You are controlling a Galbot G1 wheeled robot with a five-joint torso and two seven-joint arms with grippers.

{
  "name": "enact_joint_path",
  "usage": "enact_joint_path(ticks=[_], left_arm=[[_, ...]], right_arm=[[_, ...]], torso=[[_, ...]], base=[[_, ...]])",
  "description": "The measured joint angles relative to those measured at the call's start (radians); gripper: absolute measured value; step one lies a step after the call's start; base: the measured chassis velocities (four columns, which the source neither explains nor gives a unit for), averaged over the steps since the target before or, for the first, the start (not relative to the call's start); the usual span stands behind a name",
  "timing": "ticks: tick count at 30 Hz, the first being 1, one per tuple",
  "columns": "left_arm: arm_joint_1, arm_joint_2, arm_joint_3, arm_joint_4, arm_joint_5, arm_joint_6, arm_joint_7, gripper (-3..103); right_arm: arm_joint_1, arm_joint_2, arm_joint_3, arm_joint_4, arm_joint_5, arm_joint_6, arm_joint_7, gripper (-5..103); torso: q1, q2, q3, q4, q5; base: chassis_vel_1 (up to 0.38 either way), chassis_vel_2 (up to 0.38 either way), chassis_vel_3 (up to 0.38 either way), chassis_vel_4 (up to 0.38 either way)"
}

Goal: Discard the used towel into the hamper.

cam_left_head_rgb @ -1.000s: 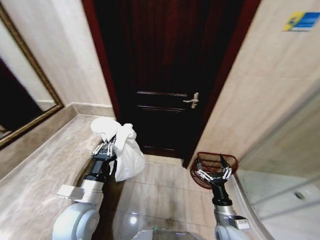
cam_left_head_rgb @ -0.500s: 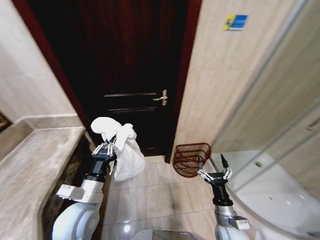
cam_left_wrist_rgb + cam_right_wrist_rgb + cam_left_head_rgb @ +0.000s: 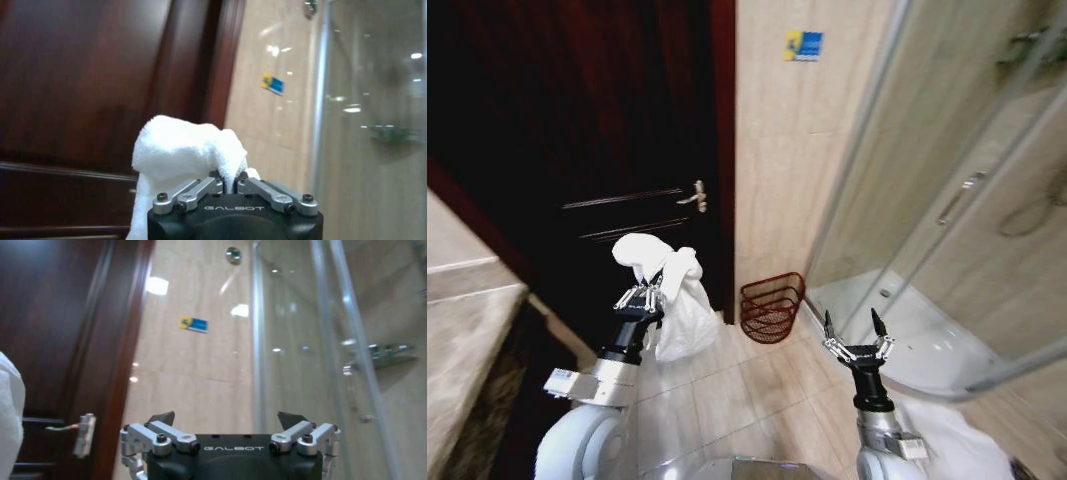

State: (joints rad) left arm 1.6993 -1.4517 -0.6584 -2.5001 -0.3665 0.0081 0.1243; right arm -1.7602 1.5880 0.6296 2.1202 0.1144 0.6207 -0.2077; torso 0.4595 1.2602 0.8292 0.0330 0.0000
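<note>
Head view: left gripper (image 3: 641,297) raised at the robot's left front, fingers pinched tight on a white towel (image 3: 672,295). One fold bunches above the fingers; the rest hangs down beside the wrist. Hamper (image 3: 772,307), red-brown lattice basket, stands on the tiled floor (image 3: 747,385) against the beige wall, between the dark wooden door (image 3: 617,150) and the glass shower enclosure (image 3: 947,200). It lies ahead of the towel, lower and toward the robot's right, well apart from it. Right gripper (image 3: 855,340) held low at the right front, fingers spread wide, nothing between them, nearer the shower tray than the hamper.

Left wrist view: towel (image 3: 187,155) clamped between the closed fingers (image 3: 200,189).
</note>
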Motion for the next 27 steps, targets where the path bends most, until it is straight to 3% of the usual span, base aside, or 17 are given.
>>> enact_joint_path(ticks=[12, 20, 27], left_arm=[[-0.044, 0.029, 0.023, 0.057, -0.02, -0.051, -0.003, 6], [-0.161, 0.098, 0.101, 0.295, -0.018, -0.096, -0.003, 6], [-0.268, 0.23, 0.151, 0.495, -0.05, -0.121, 0.011, 6]], right_arm=[[0.008, 0.006, -0.001, -0.03, -0.013, 0.013, 0.004, 100], [0.009, 0.005, 0.015, -0.053, -0.034, 0.005, 0.018, 100], [-0.016, -0.01, 0.037, -0.026, -0.028, -0.016, 0.039, 100]], torso=[[0.0, 0.0, 0.0, -0.0002, 0.0], [0.0, 0.0, 0.0, 0.0, -0.0001], [0.0, 0.0, 0.0, 0.0, -0.0002]], base=[[-0.105, -0.128, -0.128, -0.109], [-0.017, -0.027, -0.009, -0.018], [0.0, 0.0, 0.0, 0.0]])
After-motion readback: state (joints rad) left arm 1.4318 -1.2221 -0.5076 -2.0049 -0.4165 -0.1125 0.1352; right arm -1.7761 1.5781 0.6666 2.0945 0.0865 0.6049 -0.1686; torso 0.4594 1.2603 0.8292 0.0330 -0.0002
